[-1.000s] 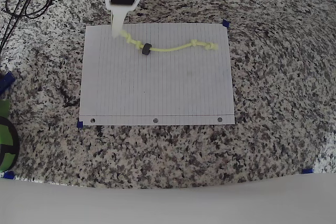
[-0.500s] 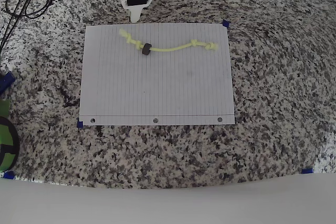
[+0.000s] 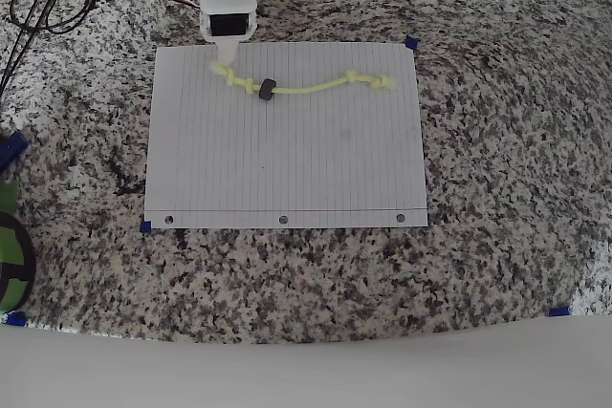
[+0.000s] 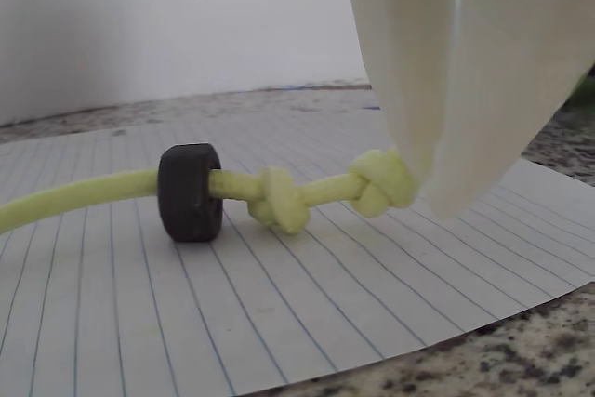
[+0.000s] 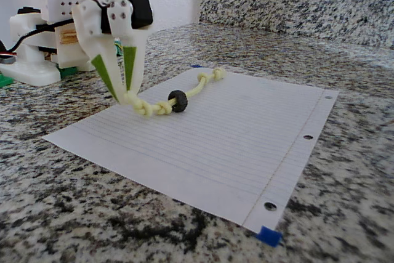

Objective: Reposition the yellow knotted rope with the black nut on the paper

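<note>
The pincer (image 5: pixel 128 93) is coming back down after pulling off half a second ago, and its fingers are now closing on the end knot of the yellow knotted rope (image 3: pixel 306 89). So it's re-grabbing, probably to drag it. The rope's lying along the paper's (image 3: pixel 287 169) far edge, toward the back of the table (image 3: pixel 497 140), with the black nut (image 3: pixel 267 90) right past the second knot.

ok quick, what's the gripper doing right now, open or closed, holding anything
Gripper: closed on the end of the yellow knotted rope, down at the paper.
</note>
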You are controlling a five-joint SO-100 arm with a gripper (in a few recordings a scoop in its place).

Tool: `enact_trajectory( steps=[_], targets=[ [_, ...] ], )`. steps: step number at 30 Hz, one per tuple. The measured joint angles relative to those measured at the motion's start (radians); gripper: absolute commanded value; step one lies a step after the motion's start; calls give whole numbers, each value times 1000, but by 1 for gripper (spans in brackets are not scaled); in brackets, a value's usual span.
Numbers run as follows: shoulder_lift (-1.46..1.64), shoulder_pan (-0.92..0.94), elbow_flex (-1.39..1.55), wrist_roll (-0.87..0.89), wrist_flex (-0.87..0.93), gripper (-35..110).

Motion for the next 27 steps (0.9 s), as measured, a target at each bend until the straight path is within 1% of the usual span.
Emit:
enact_trajectory(
  steps=[6,12,18,27],
  targets=[
    [-67,17,-18,0,-107,0],
    [-67,14,-29,0,-123,0],
    [2,15,-6,0,-147,0],
    [267,31,144,0,-44,0]
  ],
)
